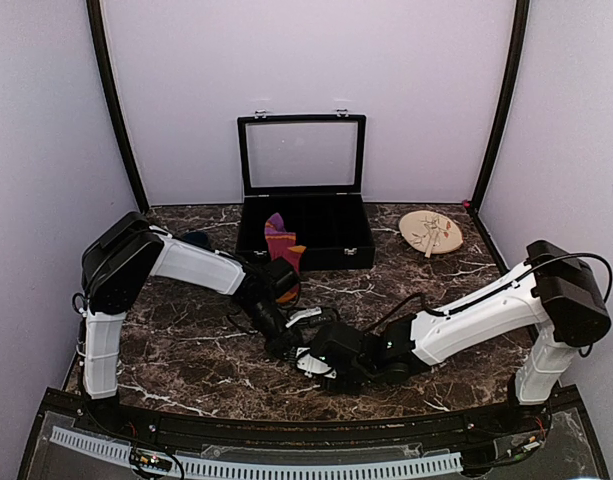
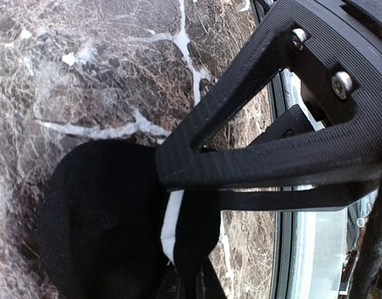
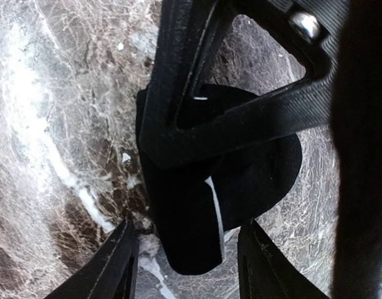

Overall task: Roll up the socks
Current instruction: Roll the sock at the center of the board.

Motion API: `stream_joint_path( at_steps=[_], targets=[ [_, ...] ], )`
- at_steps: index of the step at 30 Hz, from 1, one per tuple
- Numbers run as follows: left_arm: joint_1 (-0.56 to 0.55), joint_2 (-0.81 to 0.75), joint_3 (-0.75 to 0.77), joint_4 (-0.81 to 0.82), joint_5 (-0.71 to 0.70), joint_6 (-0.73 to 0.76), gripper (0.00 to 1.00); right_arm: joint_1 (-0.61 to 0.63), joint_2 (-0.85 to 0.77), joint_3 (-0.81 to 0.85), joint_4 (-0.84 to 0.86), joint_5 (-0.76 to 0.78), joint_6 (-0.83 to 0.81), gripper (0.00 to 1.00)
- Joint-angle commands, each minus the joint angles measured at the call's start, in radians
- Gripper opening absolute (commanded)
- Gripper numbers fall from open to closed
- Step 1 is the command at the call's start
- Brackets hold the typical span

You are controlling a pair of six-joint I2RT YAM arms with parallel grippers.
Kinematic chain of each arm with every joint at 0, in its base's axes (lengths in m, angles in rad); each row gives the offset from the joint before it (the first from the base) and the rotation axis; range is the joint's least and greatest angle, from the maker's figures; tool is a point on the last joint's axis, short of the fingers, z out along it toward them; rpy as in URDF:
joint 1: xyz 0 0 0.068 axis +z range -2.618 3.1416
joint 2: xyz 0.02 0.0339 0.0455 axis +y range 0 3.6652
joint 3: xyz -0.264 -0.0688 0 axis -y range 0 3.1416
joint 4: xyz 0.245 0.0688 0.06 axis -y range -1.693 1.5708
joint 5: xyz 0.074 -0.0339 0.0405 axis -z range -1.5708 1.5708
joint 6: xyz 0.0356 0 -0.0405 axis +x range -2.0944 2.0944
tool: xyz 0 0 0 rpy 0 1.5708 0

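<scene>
Shows a black sock (image 2: 97,218) with a white stripe, bunched on a dark marble table (image 1: 186,345) near its front middle. Held at one end by the left gripper (image 2: 178,190), jaws pressed together on the fabric. Flanked at the other end by the right gripper (image 3: 191,268), fingers spread apart. Farther back, shows a maroon sock (image 1: 279,238) draped over the front edge of an open black case (image 1: 356,255).

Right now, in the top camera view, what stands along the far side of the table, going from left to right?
Dark blue cup → open black case → round wooden plate.
</scene>
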Motion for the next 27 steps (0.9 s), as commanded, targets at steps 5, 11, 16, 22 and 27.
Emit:
stream_joint_path(
  at_steps=[5,11,16,22,27],
  targets=[
    [0.000,0.043,-0.008,-0.094,-0.051,0.020,0.00,-0.022,0.034,0.038,-0.027,-0.055,-0.035,0.49],
    [0.003,0.043,-0.006,-0.093,-0.042,0.020,0.00,-0.042,0.046,0.050,-0.060,-0.097,-0.046,0.45],
    [0.003,0.047,-0.007,-0.095,-0.039,0.022,0.00,-0.058,0.045,0.047,-0.059,-0.098,-0.049,0.51],
    [0.005,0.047,-0.006,-0.098,-0.042,0.023,0.00,-0.073,0.060,0.057,-0.074,-0.115,-0.054,0.56],
    [0.005,0.046,-0.004,-0.100,-0.040,0.025,0.00,-0.081,0.063,0.061,-0.077,-0.116,-0.060,0.64]
  ],
)
